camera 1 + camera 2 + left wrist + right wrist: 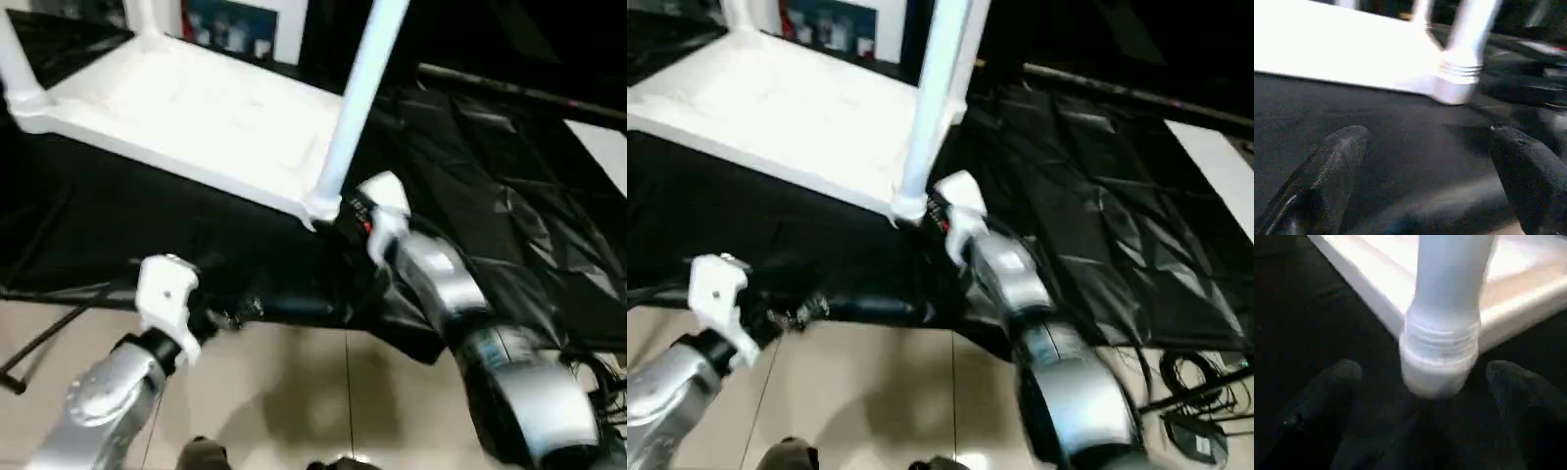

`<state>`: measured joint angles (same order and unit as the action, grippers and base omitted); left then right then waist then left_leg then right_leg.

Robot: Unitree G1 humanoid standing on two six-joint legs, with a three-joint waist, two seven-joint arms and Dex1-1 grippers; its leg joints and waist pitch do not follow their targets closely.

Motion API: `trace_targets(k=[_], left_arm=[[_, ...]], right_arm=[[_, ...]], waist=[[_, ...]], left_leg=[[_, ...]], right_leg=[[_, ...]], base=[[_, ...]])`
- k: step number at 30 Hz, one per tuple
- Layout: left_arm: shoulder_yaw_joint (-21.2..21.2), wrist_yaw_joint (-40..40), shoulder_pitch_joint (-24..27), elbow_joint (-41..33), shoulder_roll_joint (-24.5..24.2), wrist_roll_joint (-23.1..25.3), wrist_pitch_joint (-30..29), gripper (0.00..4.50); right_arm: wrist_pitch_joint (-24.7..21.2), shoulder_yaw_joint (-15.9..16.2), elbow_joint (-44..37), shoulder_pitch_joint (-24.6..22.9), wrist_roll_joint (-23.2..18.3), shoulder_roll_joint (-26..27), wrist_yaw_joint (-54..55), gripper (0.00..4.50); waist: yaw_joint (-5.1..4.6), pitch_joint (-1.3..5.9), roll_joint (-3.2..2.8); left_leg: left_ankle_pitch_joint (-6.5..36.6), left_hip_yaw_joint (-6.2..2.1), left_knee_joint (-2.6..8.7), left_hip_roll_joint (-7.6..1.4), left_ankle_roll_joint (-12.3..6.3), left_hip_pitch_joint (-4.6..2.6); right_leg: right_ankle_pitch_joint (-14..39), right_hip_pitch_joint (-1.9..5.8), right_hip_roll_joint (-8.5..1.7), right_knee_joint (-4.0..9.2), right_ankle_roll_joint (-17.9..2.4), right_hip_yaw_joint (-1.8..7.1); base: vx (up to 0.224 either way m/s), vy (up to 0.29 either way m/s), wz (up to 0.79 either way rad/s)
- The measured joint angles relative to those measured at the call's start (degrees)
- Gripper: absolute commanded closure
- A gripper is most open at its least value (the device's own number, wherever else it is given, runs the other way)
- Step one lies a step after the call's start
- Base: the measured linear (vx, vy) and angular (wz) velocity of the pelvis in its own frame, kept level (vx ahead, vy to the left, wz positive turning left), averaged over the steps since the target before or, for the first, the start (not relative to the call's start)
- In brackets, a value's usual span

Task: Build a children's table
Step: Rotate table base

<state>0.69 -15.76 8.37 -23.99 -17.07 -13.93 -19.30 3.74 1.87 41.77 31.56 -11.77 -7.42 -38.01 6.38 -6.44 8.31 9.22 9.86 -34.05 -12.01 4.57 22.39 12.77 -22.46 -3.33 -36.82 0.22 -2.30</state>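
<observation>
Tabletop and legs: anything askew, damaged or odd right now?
Nothing stands out. The tabletop lies underside up on the black cloth, and the near leg stands in its corner socket. Its lean in the head views may just be camera angle. Right gripper is open, straddling the socket; left gripper is open, short of the table.

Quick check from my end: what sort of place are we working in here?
Probably an indoor lab or demo room, not a home. The upturned tabletop with a leg already standing in it lies on black sheeting spread over a work table above a pale tiled floor, and loose cables trail nearby.
</observation>
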Motion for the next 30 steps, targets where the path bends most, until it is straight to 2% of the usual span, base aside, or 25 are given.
trace_targets(k=[3, 4, 6, 8, 9, 10, 11, 13, 14, 15, 16, 17, 18, 19, 20, 21, 22, 23, 24, 25, 26, 27, 28, 29, 30], left_arm=[[0.7, 3.6, -0.2, 1.2, 0.2, 3.1, 1.2, 0.05], [0.6, 4.7, -0.5, 1.4, 0.4, 4.1, 1.1, 0.05], [1.6, 8.2, -0.8, 1.6, 1.6, 6.8, 2.3, 0.05], [2.5, 9.0, -1.2, 1.4, 2.5, 6.8, 3.1, 0.05], [2.8, 9.3, -1.0, 0.7, 4.0, 6.8, 3.9, 0.05], [2.7, 9.4, -0.8, 0.3, 4.7, 6.7, 4.5, 0.05], [2.2, 9.6, -0.3, -0.1, 5.6, 6.6, 5.0, 0.05], [1.7, 10.2, 1.1, -0.2, 6.4, 6.8, 5.8, 0.05], [1.7, 10.6, 1.5, -0.2, 6.6, 6.9, 6.0, 0.05], [1.6, 11.2, 1.4, -0.2, 6.7, 7.0, 6.2, 0.05], [1.4, 11.7, 0.5, -0.1, 6.8, 7.2, 6.3, 0.05], [1.5, 12.2, 0.5, -0.1, 7.2, 7.4, 6.9, 0.05], [1.5, 12.8, 0.7, 0.8, 8.0, 7.9, 7.0, 0.05], [1.0, 12.8, 1.4, 1.0, 8.0, 8.1, 7.0, 0.05], [0.6, 12.8, 1.2, 1.4, 7.9, 8.2, 7.0, 0.05], [0.5, 12.8, 0.2, 1.6, 8.1, 8.6, 7.2, 0.05], [0.5, 12.8, -0.6, 1.5, 8.2, 8.7, 7.6, 0.05], [0.7, 12.8, -1.1, 1.5, 8.2, 9.1, 8.0, 0.05], [1.0, 13.0, -1.1, 1.6, 8.3, 9.4, 8.3, 0.05], [1.5, 13.2, -0.9, 1.8, 8.4, 9.7, 8.3, 0.05], [2.1, 13.6, -0.3, 1.9, 8.4, 10.0, 8.3, 0.05], [2.2, 13.7, -0.1, 2.7, 8.4, 10.4, 8.3, 0.05], [1.9, 13.8, -0.1, 2.8, 8.5, 10.4, 8.3, 0.05], [1.6, 14.0, -0.1, 2.8, 8.5, 10.5, 8.4, 0.05], [1.3, 14.1, -0.6, 2.7, 8.6, 10.6, 8.5, 0.05]], right_arm=[[-8.0, 0.0, -14.6, -10.2, -2.3, -2.0, 1.6, 0.00], [-9.4, -0.3, -18.8, -12.9, -2.5, -2.5, 2.9, 0.00], [-11.2, -3.1, -31.2, -20.3, -2.0, -2.2, 9.0, 0.00], [-10.3, -6.7, -34.2, -20.9, 1.4, -0.4, 15.3, 0.00], [-8.1, -10.2, -35.7, -20.9, 3.5, 1.6, 20.0, 0.00], [-7.3, -11.4, -36.4, -20.9, 3.8, 2.1, 21.7, 0.00], [-6.0, -13.1, -37.2, -21.0, 4.2, 2.4, 23.5, 0.00], [-5.0, -13.6, -39.3, -23.1, 2.9, 1.6, 22.5, 0.00], [-5.7, -13.2, -40.4, -24.6, 2.5, 1.3, 22.1, 0.00], [-7.6, -12.8, -41.9, -26.2, 2.0, 0.9, 21.9, 0.00], [-9.3, -12.7, -43.3, -27.7, 1.6, 0.2, 22.0, 0.00], [-11.1, -12.6, -43.8, -28.0, 1.4, -0.3, 22.2, 0.00], [-13.4, -11.6, -44.7, -28.3, 1.2, -1.6, 22.0, 0.00], [-14.6, -10.9, -45.2, -29.0, 1.2, -2.2, 21.8, 0.00], [-15.7, -10.1, -45.4, -29.8, 1.2, -2.2, 21.8, 0.00], [-17.0, -9.4, -45.6, -30.8, 1.3, -2.1, 21.6, 0.00], [-17.4, -9.2, -46.0, -31.0, 1.4, -1.8, 21.4, 0.00], [-17.7, -9.2, -46.4, -31.0, 1.6, -1.2, 21.3, 0.00], [-18.2, -8.1, -47.1, -30.9, 1.7, -0.3, 21.1, 0.00], [-18.5, -7.1, -47.8, -30.6, 1.7, 0.2, 20.8, 0.00], [-18.6, -5.7, -48.3, -29.3, 1.8, 0.3, 20.4, 0.00], [-18.6, -5.1, -49.5, -28.6, 1.9, 0.2, 20.2, 0.00], [-18.7, -4.9, -50.3, -28.7, 1.8, -0.1, 20.1, 0.00], [-18.8, -4.9, -50.4, -29.2, 1.8, -0.7, 20.1, 0.00], [-19.2, -5.1, -50.4, -29.9, 1.9, -1.7, 20.1, 0.00]], waist=[[0.09, 0.25, -1.44], [0.14, 0.42, -1.89], [0.09, 1.00, -3.05], [-0.29, 1.24, -3.47], [-0.35, 1.27, -3.51], [-0.41, 1.27, -3.53], [-0.68, 1.32, -3.64], [-1.35, 1.04, -4.92], [-1.48, 0.93, -5.63], [-1.12, 0.98, -5.54], [-0.35, 1.16, -5.11], [0.49, 1.48, -4.23], [1.39, 1.34, -4.81], [2.05, 1.48, -5.22], [2.53, 1.74, -5.87], [2.81, 2.09, -6.33], [2.99, 2.56, -7.13], [3.23, 2.91, -7.85], [3.11, 3.24, -7.55], [2.90, 3.49, -7.00], [2.21, 3.79, -6.18], [1.11, 4.06, -5.78], [-0.21, 4.35, -5.32], [-1.54, 4.71, -4.65], [-3.05, 4.90, -2.87]], left_leg=[[0.1, 0.03, -0.05, 0.03, -0.14, -0.33], [0.1, -0.01, -0.06, 0.03, -0.13, -0.34], [0.1, -0.03, -0.02, 0.04, -0.11, -0.60], [0.1, -0.01, 0.11, 0.07, -0.10, -0.89], [0.1, -0.02, 0.27, 0.10, -0.08, -1.25], [0.1, -0.04, 0.36, 0.11, -0.08, -1.50], [0.3, -0.25, 0.56, 0.07, 0.07, -2.14], [1.9, -1.41, 0.51, -0.47, 0.39, -3.62], [2.0, -1.65, 0.86, -1.06, 0.41, -4.35], [2.0, -1.11, 0.87, -1.31, 0.45, -4.53], [2.0, -0.13, 0.23, -1.44, 0.45, -4.62], [2.0, 1.03, -0.40, -1.26, 0.48, -4.74], [4.4, 1.38, -2.41, -1.00, 0.65, -5.17], [6.3, 0.58, -4.71, -0.72, -0.91, -4.24], [6.9, -0.73, -6.91, 0.55, -2.01, -3.69], [7.3, -1.10, -5.61, 1.95, -3.02, -4.18], [7.5, -0.98, -2.53, 2.02, -3.34, -4.82], [5.7, -1.23, -1.54, 1.92, -1.58, -5.59], [5.2, -1.73, -1.14, 1.90, -1.21, -5.94], [5.4, -2.02, -0.63, 2.33, -1.54, -6.26], [6.0, -2.77, -0.56, 2.91, -1.57, -6.48], [6.9, -4.06, -0.67, 3.39, -1.71, -6.85], [7.5, -5.14, -0.58, 3.90, -1.91, -7.25], [8.0, -5.45, -0.44, 4.42, -2.03, -7.69], [9.1, -5.09, -0.69, 5.50, -2.61, -8.45]], right_leg=[[-0.1, 0.27, -0.02, 0.02, 0.1, 0.10], [-0.1, 0.30, -0.02, 0.03, 0.1, 0.07], [-0.1, 0.48, -0.02, 0.03, 0.2, 0.10], [0.0, 0.49, -0.02, 0.01, 0.4, 0.13], [0.1, 0.58, -0.08, 0.09, 0.5, 0.05], [0.1, 0.63, -0.09, 0.20, 0.5, -0.04], [0.1, 1.01, -0.08, 0.83, 0.5, -0.48], [0.2, 3.78, -0.10, 3.56, 0.5, -3.40], [1.3, 4.86, -0.06, 3.86, 0.1, -4.67], [4.6, 5.58, -0.65, -0.26, -0.4, -4.98], [6.3, 6.28, -1.17, -3.71, -0.7, -4.50], [8.4, 7.62, -1.54, -4.68, -0.7, -3.01], [9.8, 7.67, -1.45, -4.67, 0.3, -2.01], [9.8, 8.20, -1.54, -4.23, 0.3, -1.94], [9.8, 8.81, -1.52, -3.33, 0.3, -1.89], [9.7, 9.71, -0.86, -1.85, 0.2, -1.47], [9.4, 10.38, 0.28, -0.67, -0.1, -1.55], [8.9, 10.88, 0.87, 0.24, -0.1, -1.57], [8.8, 11.58, 1.14, 1.26, -0.1, -1.60], [9.1, 11.30, 0.95, 0.86, -0.5, -1.46], [9.3, 9.64, 0.61, -1.72, -0.7, -1.37], [9.3, 6.22, 0.33, -5.84, 0.5, -1.42], [8.9, 3.60, -0.06, -7.38, 1.4, -1.33], [8.4, 1.14, -0.50, -6.63, 1.7, -0.60], [4.6, 0.41, -1.68, -2.87, 1.0, 1.01]], base=[[0.000, 0.000, 0.00], [0.000, 0.000, 0.00], [0.000, 0.000, 0.00], [0.000, 0.000, 0.00], [-0.059, -0.008, -0.10], [-0.070, -0.002, -0.14], [-0.070, -0.002, -0.14], [0.020, 0.014, -0.11], [0.039, 0.028, -0.22], [-0.027, 0.010, -0.23], [-0.029, -0.054, -0.15], [-0.029, -0.054, -0.15], [0.094, -0.077, -0.18], [0.158, -0.005, -0.17], [0.158, -0.005, -0.17], [0.142, -0.017, 0.16], [0.119, -0.023, 0.37], [0.119, -0.023, 0.37], [0.150, 0.015, 0.23], [0.222, -0.020, 0.02], [0.222, -0.020, 0.02], [0.233, -0.068, -0.21], [0.161, -0.090, -0.32], [0.161, -0.090, -0.32], [0.153, -0.096, -0.19]])
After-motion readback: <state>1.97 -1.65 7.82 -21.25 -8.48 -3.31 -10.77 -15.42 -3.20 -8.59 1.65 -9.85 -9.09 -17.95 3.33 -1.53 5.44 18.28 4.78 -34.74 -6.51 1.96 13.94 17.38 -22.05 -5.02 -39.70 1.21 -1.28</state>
